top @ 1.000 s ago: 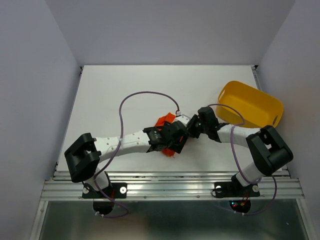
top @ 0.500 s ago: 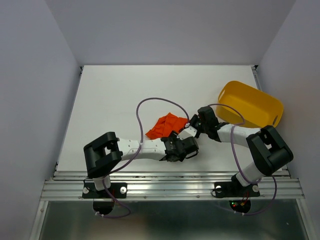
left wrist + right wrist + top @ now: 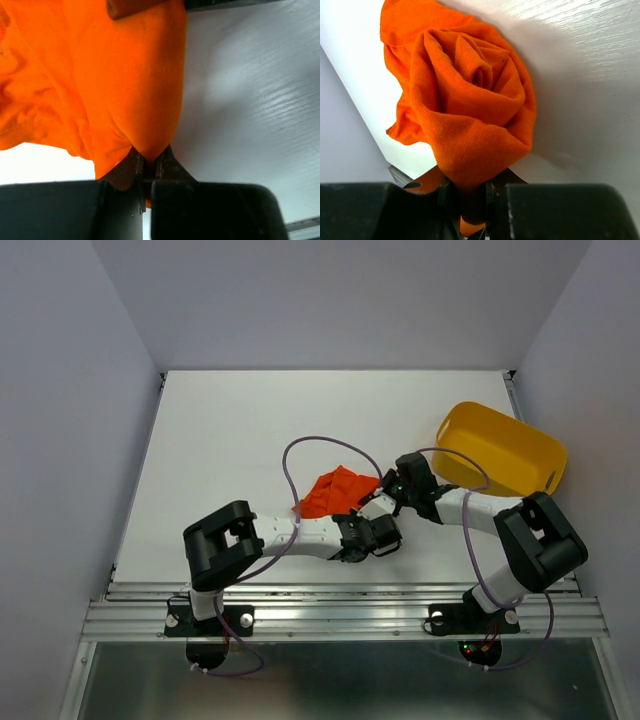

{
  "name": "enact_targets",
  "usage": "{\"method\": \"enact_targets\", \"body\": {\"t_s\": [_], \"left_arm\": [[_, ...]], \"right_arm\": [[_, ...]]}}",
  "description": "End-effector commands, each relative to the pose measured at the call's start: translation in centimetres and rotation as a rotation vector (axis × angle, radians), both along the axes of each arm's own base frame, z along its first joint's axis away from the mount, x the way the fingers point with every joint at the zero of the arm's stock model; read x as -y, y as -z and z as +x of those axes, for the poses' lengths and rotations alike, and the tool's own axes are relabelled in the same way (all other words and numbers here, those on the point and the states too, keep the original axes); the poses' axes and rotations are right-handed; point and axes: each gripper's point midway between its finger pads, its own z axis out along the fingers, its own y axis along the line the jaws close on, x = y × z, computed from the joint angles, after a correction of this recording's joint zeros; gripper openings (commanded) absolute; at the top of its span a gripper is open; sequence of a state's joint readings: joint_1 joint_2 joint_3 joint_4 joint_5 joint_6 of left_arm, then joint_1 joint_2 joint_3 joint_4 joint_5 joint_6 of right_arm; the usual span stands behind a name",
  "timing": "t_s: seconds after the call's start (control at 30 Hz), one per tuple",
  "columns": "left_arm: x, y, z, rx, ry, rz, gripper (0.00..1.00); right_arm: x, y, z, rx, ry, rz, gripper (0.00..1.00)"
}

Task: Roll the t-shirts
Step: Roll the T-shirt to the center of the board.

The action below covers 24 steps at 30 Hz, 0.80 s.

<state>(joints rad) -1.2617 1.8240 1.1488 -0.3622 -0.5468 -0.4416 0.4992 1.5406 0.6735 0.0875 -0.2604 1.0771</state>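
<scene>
Since a second ago your left arm has swung its wrist off the top of the t-shirt [image 3: 335, 492] and down to the cloth's near edge, and its jaws have gone from wide to nearly closed. Your right arm has hardly shifted. More of the orange cloth now shows from above.

You have the left gripper [image 3: 150, 162] nipping a fold at the shirt's edge. In its wrist view the two fingertips meet with a thin layer of fabric between them, and the cloth spreads away from them over the white table [image 3: 230, 440].

Your right gripper [image 3: 470, 187] is clamped narrowly on the shirt from the other side. Its wrist view shows the fabric wound into a loose spiral just beyond the fingers, with a tail of cloth caught between them.

You will find the shirt bunched on the table in the middle, beyond the left wrist and left of the right one. It lies left of the yellow tub [image 3: 500, 450] and apart from it.
</scene>
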Motion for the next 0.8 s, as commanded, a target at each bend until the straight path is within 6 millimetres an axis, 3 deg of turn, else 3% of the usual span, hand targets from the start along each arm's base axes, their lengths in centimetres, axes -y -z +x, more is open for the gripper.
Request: {"method": "enact_targets", "body": {"t_s": [0.0, 0.07, 0.13, 0.17, 0.27, 0.3, 0.33, 0.43, 0.63, 0.77], "left_arm": [[1.3, -2.9, 1.3, -0.013, -0.004, -0.148, 0.0], [1.4, -3.5, 1.3, -0.053, 0.01, -0.215, 0.0], [1.5, -4.5, 1.4, -0.121, 0.038, -0.321, 0.0], [1.5, -4.6, 1.4, -0.147, 0.046, -0.354, 0.0], [1.3, -5.5, 1.5, -0.236, 0.082, -0.477, 0.0], [1.6, -5.9, 0.6, -0.289, 0.125, -0.53, 0.0], [1.1, -6.4, 1.3, -0.297, 0.115, -0.564, 0.0], [1.3, -6.6, 0.6, -0.388, 0.168, -0.63, 0.0], [1.2, -7.3, 0.8, -0.523, 0.191, -0.739, 0.0], [0.9, -7.8, 1.3, -0.605, 0.178, -0.808, 0.0]], "right_arm": [[-0.3, -1.9, 0.1, 0.037, -0.009, 0.015, 0.12], [-0.2, -2.0, -0.1, 0.042, -0.01, 0.01, 0.21], [0.2, -2.0, -0.2, 0.04, -0.004, -0.007, 0.42], [0.3, -2.2, -0.2, 0.045, -0.003, -0.011, 0.49], [1.1, -2.9, -0.6, 0.052, 0.002, -0.048, 0.52], [1.2, -3.2, -0.5, 0.061, 0.005, -0.055, 0.55], [1.6, -4.0, -0.4, 0.083, 0.009, -0.071, 0.62], [2.3, -5.6, -0.1, 0.123, 0.026, -0.103, 0.71], [3.7, -8.6, 0.1, 0.193, 0.065, -0.144, 0.8], [4.4, -9.7, -0.1, 0.217, 0.077, -0.163, 0.8]]}}
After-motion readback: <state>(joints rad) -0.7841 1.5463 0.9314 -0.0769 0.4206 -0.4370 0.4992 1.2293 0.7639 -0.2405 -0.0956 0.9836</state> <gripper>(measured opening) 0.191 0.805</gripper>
